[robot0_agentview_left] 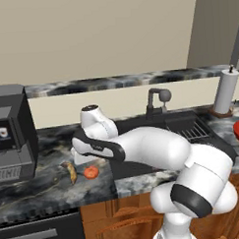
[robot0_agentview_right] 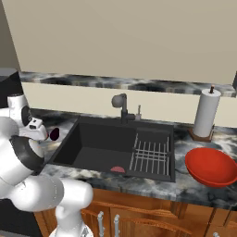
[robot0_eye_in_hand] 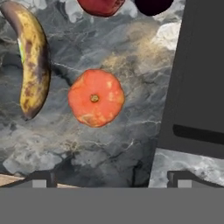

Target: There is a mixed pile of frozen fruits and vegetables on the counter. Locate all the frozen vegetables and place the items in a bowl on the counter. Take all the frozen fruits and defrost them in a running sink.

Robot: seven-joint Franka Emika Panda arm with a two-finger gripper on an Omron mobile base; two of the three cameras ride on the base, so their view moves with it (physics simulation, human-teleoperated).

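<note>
Marbled grey stone counter [robot0_eye_in_hand: 109,148] carries a ribbed orange-red round piece [robot0_eye_in_hand: 96,97] beside a speckled, curved banana [robot0_eye_in_hand: 31,61]; gripper [robot0_eye_in_hand: 112,181] spread wide above.

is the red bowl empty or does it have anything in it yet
Empty. In the right base view the red bowl on the counter right of the sink shows only its bare red inside.

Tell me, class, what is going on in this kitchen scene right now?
The robot's open gripper hovers over the counter beside the sink, holding nothing. Below it lie the orange-red round piece and the banana, with the red fruit and aubergine further off. The red bowl sits empty right of the sink.
</note>
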